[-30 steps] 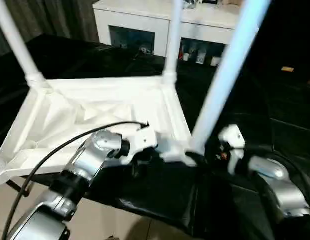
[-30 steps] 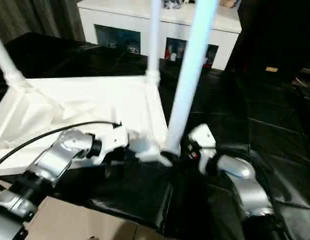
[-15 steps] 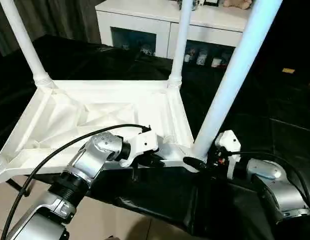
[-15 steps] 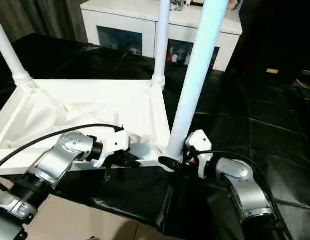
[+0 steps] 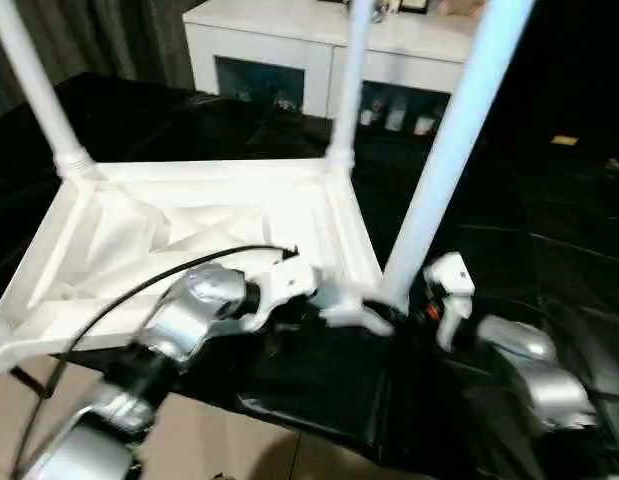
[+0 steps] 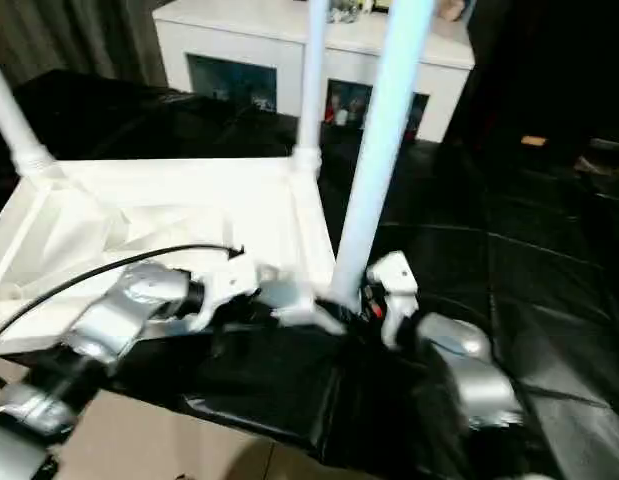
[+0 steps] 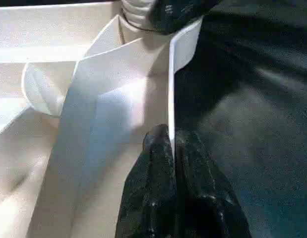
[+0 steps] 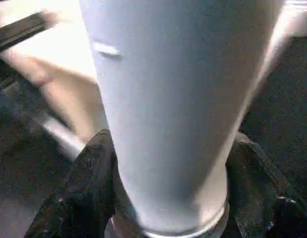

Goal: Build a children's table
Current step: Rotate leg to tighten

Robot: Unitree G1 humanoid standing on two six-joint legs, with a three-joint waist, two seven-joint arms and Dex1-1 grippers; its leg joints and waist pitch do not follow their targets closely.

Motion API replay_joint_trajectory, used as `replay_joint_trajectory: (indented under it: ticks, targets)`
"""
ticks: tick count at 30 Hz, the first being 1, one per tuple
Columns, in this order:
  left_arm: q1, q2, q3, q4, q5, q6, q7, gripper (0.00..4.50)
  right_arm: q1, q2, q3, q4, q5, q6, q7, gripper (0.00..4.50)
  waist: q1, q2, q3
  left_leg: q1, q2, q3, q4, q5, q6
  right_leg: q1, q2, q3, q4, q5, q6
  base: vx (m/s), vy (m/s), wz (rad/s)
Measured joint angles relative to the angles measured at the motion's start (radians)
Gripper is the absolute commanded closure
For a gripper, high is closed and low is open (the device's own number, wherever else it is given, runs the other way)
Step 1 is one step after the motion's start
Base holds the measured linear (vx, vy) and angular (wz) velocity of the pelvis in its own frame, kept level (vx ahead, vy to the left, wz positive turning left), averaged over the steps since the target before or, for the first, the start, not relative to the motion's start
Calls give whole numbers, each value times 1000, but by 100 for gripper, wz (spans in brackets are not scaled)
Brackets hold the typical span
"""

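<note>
The table (image 5: 219, 225) lies upside down on black sheeting (image 5: 509, 210), three legs up, its near right corner between the grippers. The left gripper (image 7: 169, 144) is pinched together on the thin near rim. The right gripper (image 8: 168, 198) has its fingers (image 8: 89, 183) on both sides of the near right leg (image 5: 444, 160) at its base, touching it. Bare sheeting lies to the right; a cabinet (image 5: 289, 45) stands beyond.

A black-covered surface (image 5: 509, 220) carries the upturned children's table (image 5: 219, 225), its legs pointing up.
</note>
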Motion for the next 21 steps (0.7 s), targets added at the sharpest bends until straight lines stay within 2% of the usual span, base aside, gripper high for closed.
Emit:
replay_joint_trajectory:
  ticks: [3,8,12,14,16,18,21]
  targets:
    - [-59,-110,8,104,33,41,161,450,-76,108,-63,84,-37,28,-271,182,-9,-2,-1,1,0,-1,0,1,-1,0,0,0,-1,0,0,0,0,0]
    - [-119,-253,23,203,47,128,345,450,-169,199,-106,192,-94,28,-556,183,-14,-2,-4,1,-1,-1,1,1,-1,3,-1,1,-4,0,1,0,0,0]
    - [-130,-287,33,238,49,137,392,450,-203,211,-114,253,-110,2,-600,183,-14,-1,-8,0,-2,-1,1,1,-1,7,-1,0,-4,0,1,0,0,0]
    - [-144,-297,38,261,51,129,395,450,-205,212,-126,261,-110,-14,-596,113,-12,-1,-8,0,-2,-2,1,1,-1,6,-1,0,-4,0,2,0,0,0]
    - [-146,-298,38,268,57,117,400,450,-204,214,-128,261,-109,-23,-591,113,-12,-1,-8,-1,-2,-2,0,1,-1,6,-1,0,-4,0,2,0,0,0]
    - [-149,-284,51,275,67,104,438,450,-191,242,-122,245,-109,-37,-567,86,-21,-2,-7,-2,-1,-2,-1,1,-1,5,-1,0,-4,0,2,0,0,0]
    - [-154,-268,60,279,70,92,456,450,-155,247,-85,221,-111,-55,-534,66,-30,-2,-7,-4,-1,-5,-1,1,-1,1,0,-2,-4,0,3,0,0,0]
